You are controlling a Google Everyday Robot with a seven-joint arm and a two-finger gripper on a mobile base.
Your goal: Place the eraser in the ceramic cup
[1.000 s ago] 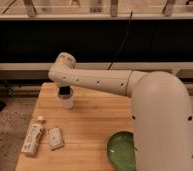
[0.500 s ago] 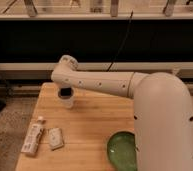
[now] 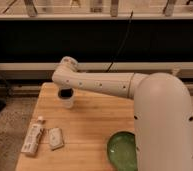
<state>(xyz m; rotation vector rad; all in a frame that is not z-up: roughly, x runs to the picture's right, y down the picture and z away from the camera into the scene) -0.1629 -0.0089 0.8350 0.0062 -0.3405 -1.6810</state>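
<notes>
- 1 arm reached across the worktop [image 3: 90, 125], and its tool [image 3: 65, 93] hung directly above the ceramic cup [image 3: 67, 101], so close that the 2 seemed to touch.
- Whether the tool was wide, narrow or holding anything could not be told; the wrist covered it and only a dark patch showed at the cup's mouth.
- That dark patch may have been the eraser [image 3: 65, 93], sitting at or just inside the mouth of the cup, but it could as well have been the dark end of the tool; I cannot say which.
- No black block lay in the open anywhere else on the worktop, so the eraser was most likely already in the cup.
- As a judgement, the task was near its end: the carry to the cup looked finished, and what was left was to finish letting go and lift clear without tipping the cup.
- Well in front of the cup and to its left lay a long white bottle [image 3: 32, 138] and, just beside it, a small pale flat item [image 3: 55, 138].
- Far to the right of the cup, at the near edge, sat a green bowl [image 3: 121, 149], partly hidden by the robot's body.
</notes>
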